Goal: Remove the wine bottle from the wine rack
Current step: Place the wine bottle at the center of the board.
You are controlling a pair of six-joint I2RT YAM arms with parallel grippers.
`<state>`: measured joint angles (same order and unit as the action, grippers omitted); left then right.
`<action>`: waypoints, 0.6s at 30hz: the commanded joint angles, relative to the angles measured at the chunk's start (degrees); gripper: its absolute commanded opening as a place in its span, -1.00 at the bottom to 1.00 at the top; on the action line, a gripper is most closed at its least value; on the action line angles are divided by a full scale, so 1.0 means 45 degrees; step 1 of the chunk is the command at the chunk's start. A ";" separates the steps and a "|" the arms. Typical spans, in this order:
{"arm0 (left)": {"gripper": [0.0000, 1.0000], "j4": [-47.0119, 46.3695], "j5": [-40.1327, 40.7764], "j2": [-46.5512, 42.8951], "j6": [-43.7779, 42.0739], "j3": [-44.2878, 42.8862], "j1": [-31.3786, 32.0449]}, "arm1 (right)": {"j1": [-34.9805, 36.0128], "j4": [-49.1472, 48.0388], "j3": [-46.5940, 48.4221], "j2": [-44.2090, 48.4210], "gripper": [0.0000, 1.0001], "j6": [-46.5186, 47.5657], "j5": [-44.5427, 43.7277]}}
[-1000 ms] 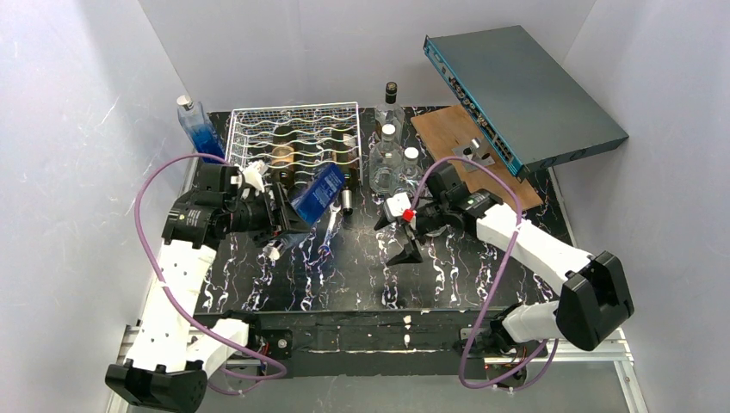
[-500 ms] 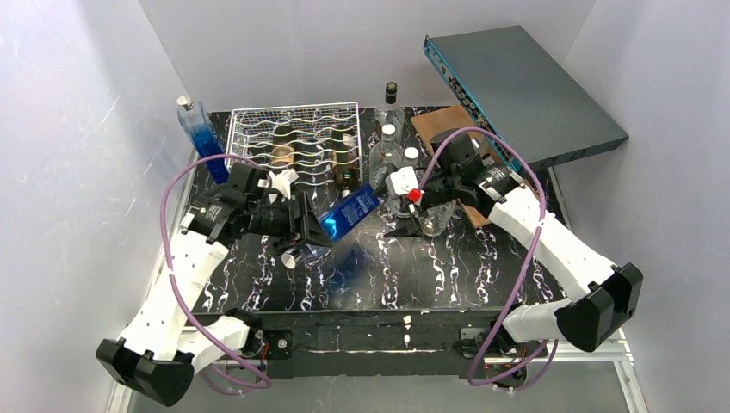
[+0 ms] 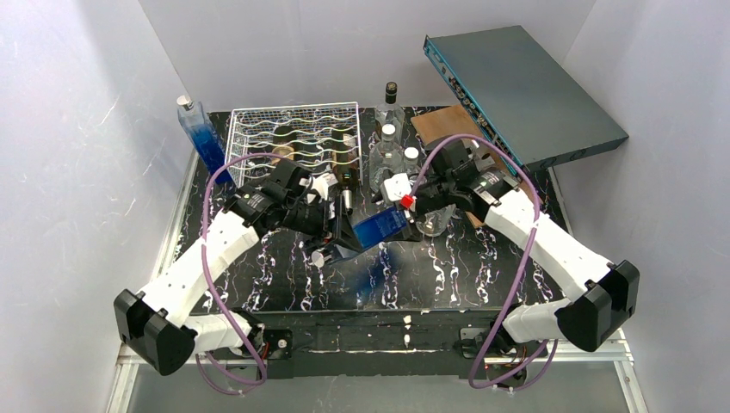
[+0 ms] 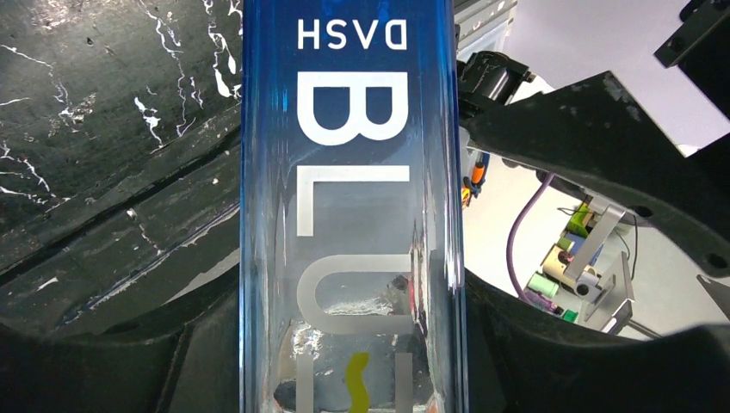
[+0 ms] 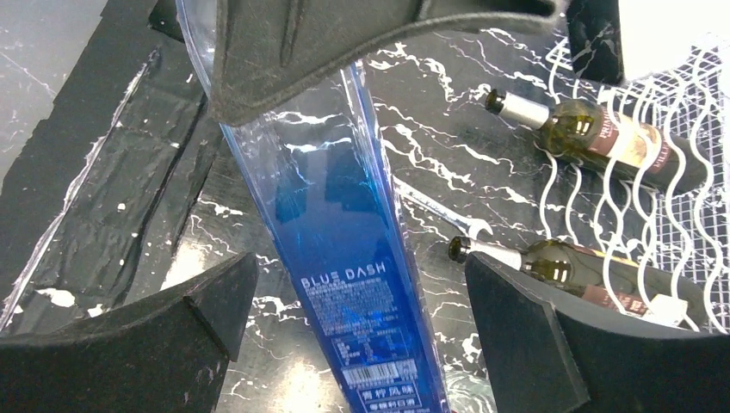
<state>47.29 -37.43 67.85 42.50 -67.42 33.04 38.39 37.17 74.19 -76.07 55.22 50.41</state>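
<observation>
The blue, square-sided wine bottle (image 3: pixel 379 228) marked BLUE DASH hangs nearly level above the table's middle, off the silver wire wine rack (image 3: pixel 293 120). My left gripper (image 3: pixel 340 234) is shut on its clear upper part; in the left wrist view the bottle (image 4: pixel 349 215) fills the gap between both fingers of that gripper (image 4: pixel 349 353). My right gripper (image 3: pixel 413 217) stands open at the bottle's other end. In the right wrist view its gripper (image 5: pixel 361 318) straddles the blue labelled end (image 5: pixel 344 258) with space on both sides.
Two dark wine bottles (image 5: pixel 603 142) (image 5: pixel 585 271) lie at the rack's front, a spanner (image 5: pixel 439 211) beside them. Another blue bottle (image 3: pixel 200 129) stands back left. Clear glass bottles (image 3: pixel 389 155), a wooden board (image 3: pixel 448 129) and a grey-teal box (image 3: pixel 525 95) are back right.
My left arm carried the blue bottle rightward from the rack's front to mid-table. The right gripper, open throughout, stayed near mid-table, and its fingers now flank the bottle's far end.
</observation>
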 commanded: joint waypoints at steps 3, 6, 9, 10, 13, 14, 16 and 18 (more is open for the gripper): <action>-1.00 -0.1894 -0.1561 -0.0047 0.0034 -0.0609 0.0400 | 0.0544 -0.0459 -0.0693 0.0244 1.00 -0.0102 -0.0495; -1.00 -0.1943 -0.1683 0.0074 0.0091 -0.0612 0.0479 | 0.0853 -0.0455 -0.0995 0.0228 1.00 0.0045 -0.0871; -1.00 -0.1990 -0.1858 0.0119 0.0159 -0.0593 0.0515 | 0.1190 -0.0467 -0.1187 0.0159 1.00 0.0295 -0.1420; -1.00 -0.2019 -0.1931 0.0126 0.0176 -0.0566 0.0511 | 0.1307 -0.0467 -0.1220 0.0134 1.00 0.0364 -0.1608; -1.00 -0.2108 -0.2146 0.0113 0.0337 -0.0511 0.0528 | 0.1609 -0.0464 -0.1267 0.0055 1.00 0.0638 -0.2135; -1.00 -0.2178 -0.2274 0.0091 0.0391 -0.0478 0.0516 | 0.1681 -0.0461 -0.1304 0.0036 1.00 0.0790 -0.2272; -1.00 -0.2286 -0.2381 0.0032 0.0524 -0.0387 0.0515 | 0.1805 -0.0464 -0.1414 0.0025 1.00 0.1175 -0.2440; -1.00 -0.2403 -0.2520 0.0021 0.0670 -0.0281 0.0510 | 0.1885 -0.0455 -0.1546 0.0030 1.00 0.1735 -0.2453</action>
<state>44.58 -40.25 70.08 45.34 -67.42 35.03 45.98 35.92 68.34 -76.12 58.33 41.15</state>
